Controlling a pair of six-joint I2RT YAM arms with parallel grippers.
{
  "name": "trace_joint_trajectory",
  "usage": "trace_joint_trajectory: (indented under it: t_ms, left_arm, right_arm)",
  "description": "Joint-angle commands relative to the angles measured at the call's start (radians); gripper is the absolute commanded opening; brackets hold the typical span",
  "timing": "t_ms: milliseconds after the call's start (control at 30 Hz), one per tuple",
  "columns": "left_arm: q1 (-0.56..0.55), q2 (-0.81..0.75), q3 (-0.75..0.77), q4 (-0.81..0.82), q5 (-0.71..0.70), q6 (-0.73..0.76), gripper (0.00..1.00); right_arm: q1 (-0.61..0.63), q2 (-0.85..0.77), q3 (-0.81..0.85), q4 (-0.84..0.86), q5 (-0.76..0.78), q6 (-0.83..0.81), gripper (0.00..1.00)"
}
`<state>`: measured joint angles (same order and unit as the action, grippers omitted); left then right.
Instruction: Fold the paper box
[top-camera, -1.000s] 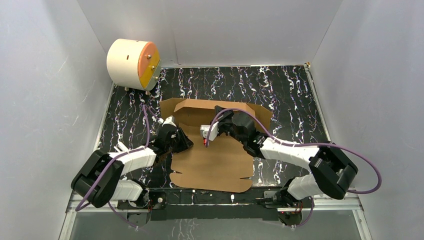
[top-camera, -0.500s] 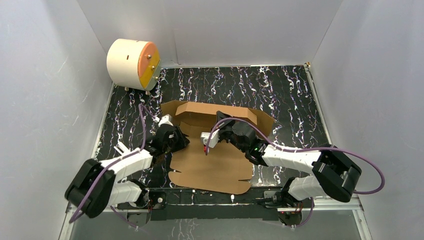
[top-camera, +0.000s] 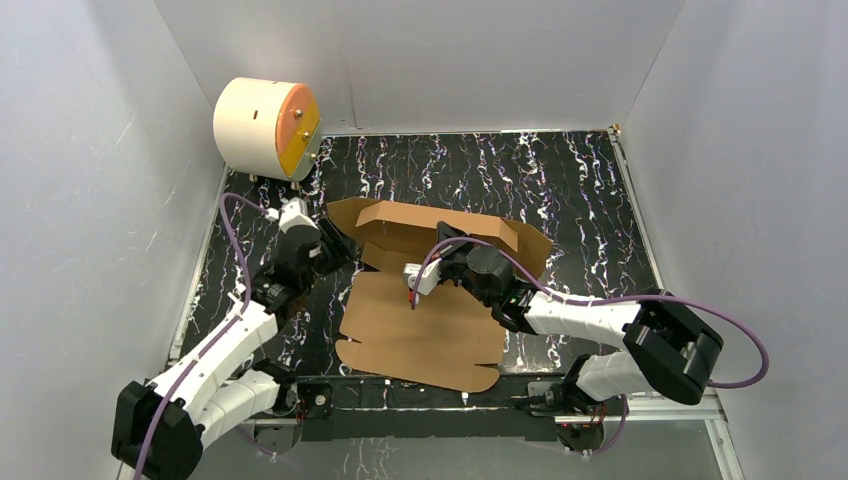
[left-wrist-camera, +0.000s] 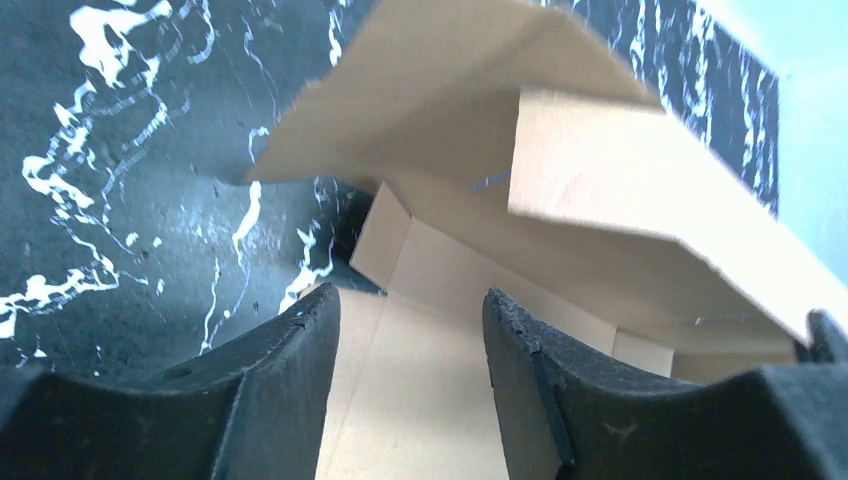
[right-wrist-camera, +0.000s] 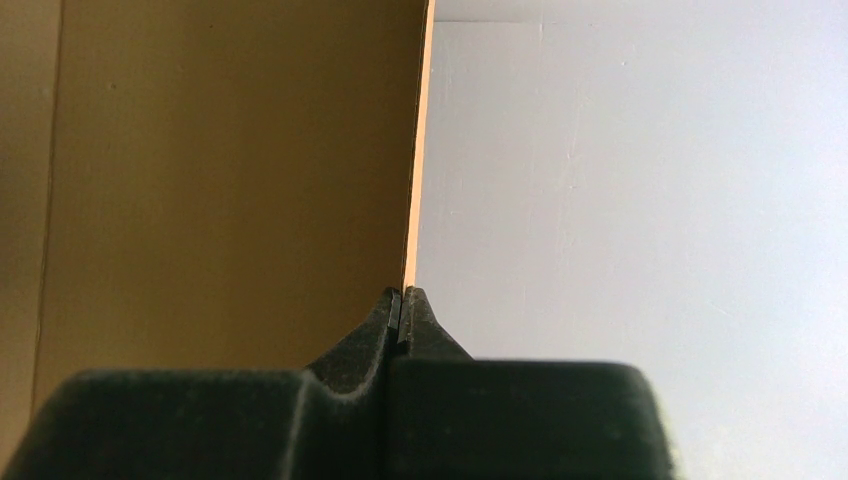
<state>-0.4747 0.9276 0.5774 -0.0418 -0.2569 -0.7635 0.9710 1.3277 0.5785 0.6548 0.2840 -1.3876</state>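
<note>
The paper box (top-camera: 420, 325) is a brown cardboard die-cut sheet lying in the middle of the table, with its far flaps (top-camera: 440, 222) folded up and over. My right gripper (top-camera: 452, 262) is shut on the edge of one raised flap, seen edge-on in the right wrist view (right-wrist-camera: 412, 150). My left gripper (top-camera: 335, 245) is open and empty at the sheet's far left corner. In the left wrist view its fingers (left-wrist-camera: 300, 340) frame the flat panel (left-wrist-camera: 420, 380) under the raised flaps (left-wrist-camera: 640, 190).
A cream cylinder with an orange face (top-camera: 268, 127) stands at the far left corner. White walls enclose the black marbled table (top-camera: 560, 170) on three sides. Purple cables loop from both arms.
My left arm has swung out and away to the far left, off the sheet's left edge. The sheet has shifted and turned slightly. The right gripper has kept its hold on the flap.
</note>
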Motion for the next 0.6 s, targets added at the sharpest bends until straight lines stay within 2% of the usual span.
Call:
trace_joint_trajectory:
  t_ms: [0, 100, 267, 367, 567]
  left_arm:
    - [0.082, 0.025, 0.098, -0.037, 0.013, -0.011, 0.55]
    - [0.127, 0.074, 0.152, -0.018, 0.069, -0.006, 0.61]
    - [0.139, 0.177, 0.23, 0.019, 0.118, 0.006, 0.62]
    - [0.14, 0.232, 0.248, 0.037, 0.157, 0.024, 0.59]
    - [0.14, 0.276, 0.23, 0.094, 0.222, 0.049, 0.43]
  right_arm:
    - [0.002, -0.015, -0.008, -0.03, 0.015, 0.022, 0.0]
    - [0.003, -0.013, -0.003, -0.036, -0.005, 0.022, 0.0]
    - [0.003, -0.001, 0.01, -0.042, -0.012, 0.003, 0.0]
    - [0.003, 0.0, 0.018, -0.049, -0.016, -0.008, 0.0]
    - [0.005, 0.004, 0.029, -0.055, -0.044, -0.008, 0.0]
